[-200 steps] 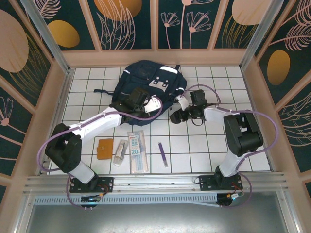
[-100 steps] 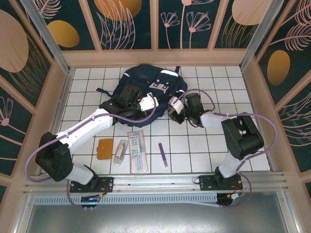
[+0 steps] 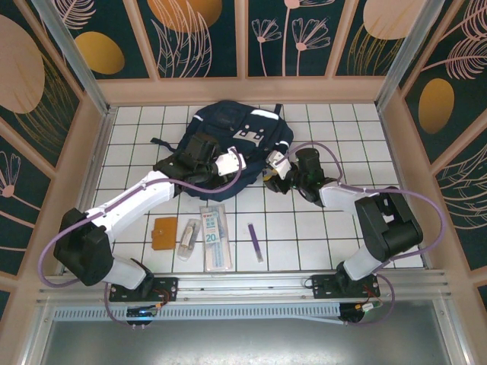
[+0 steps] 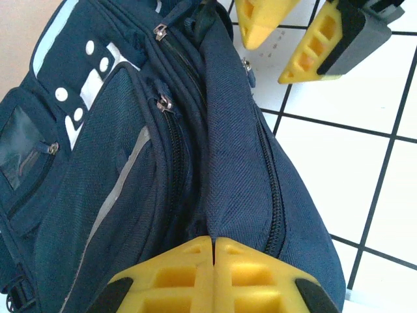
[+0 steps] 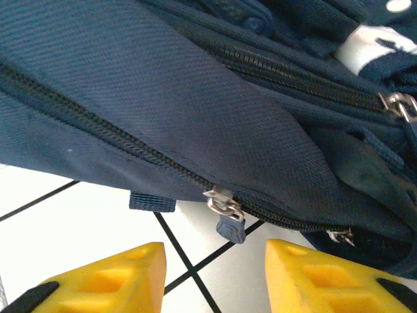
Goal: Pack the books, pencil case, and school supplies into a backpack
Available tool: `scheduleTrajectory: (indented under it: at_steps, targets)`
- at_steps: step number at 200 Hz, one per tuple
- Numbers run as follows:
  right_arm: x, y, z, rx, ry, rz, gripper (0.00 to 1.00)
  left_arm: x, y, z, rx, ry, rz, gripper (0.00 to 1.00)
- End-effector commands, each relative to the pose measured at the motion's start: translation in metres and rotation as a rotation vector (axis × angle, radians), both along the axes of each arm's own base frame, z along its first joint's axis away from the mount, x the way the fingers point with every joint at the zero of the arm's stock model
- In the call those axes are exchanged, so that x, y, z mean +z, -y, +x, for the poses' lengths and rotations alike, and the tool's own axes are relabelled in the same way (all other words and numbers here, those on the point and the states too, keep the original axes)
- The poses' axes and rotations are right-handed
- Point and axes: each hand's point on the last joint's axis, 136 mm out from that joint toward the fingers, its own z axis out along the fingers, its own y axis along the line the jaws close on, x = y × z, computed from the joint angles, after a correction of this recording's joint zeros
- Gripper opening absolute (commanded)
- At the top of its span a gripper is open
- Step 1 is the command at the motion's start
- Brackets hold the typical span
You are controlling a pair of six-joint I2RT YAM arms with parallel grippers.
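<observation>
Step, likely: unzipping large navy-blue fabric backpack (image 4: 130, 163) | left jaws closed tight at its fold | right jaws parted, navy-tabbed metal zip pull (image 5: 228, 222) just ahead between them | next: pinch pull, drag along track.

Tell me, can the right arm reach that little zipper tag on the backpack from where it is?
Probably yes. The right gripper is open, and the zipper tag on the backpack hangs just ahead of the gap between its fingers; only bare tile lies between.
</observation>
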Motion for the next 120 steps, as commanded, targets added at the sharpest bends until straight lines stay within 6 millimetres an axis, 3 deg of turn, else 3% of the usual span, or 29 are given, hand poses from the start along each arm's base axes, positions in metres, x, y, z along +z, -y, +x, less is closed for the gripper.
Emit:
scheduleTrajectory:
  at_steps: [1, 43, 58, 66, 82, 120]
  targets:
    - [0.006, -0.001, 0.012, -0.025, 0.019, 0.003, 0.5, 0.039, 0.011, 0.0, -0.055, 0.089, -0.099, 0.0]
    - [0.021, -0.016, 0.027, -0.037, 0.042, 0.102, 0.49, 0.042, 0.017, -0.003, -0.082, 0.078, -0.126, 0.0]
    - [0.02, -0.019, 0.031, -0.047, 0.048, 0.099, 0.36, 0.045, 0.017, -0.003, -0.077, 0.082, -0.138, 0.0]
    - [0.021, -0.017, 0.034, -0.069, 0.069, 0.097, 0.19, 0.045, 0.016, -0.004, -0.077, 0.085, -0.141, 0.0]
    - [0.025, -0.01, 0.035, -0.091, 0.089, 0.108, 0.0, 0.043, 0.013, -0.004, -0.063, 0.086, -0.134, 0.0]
    - [0.022, 0.021, 0.036, -0.143, 0.087, 0.034, 0.0, 0.035, 0.006, -0.005, -0.037, 0.078, -0.114, 0.0]
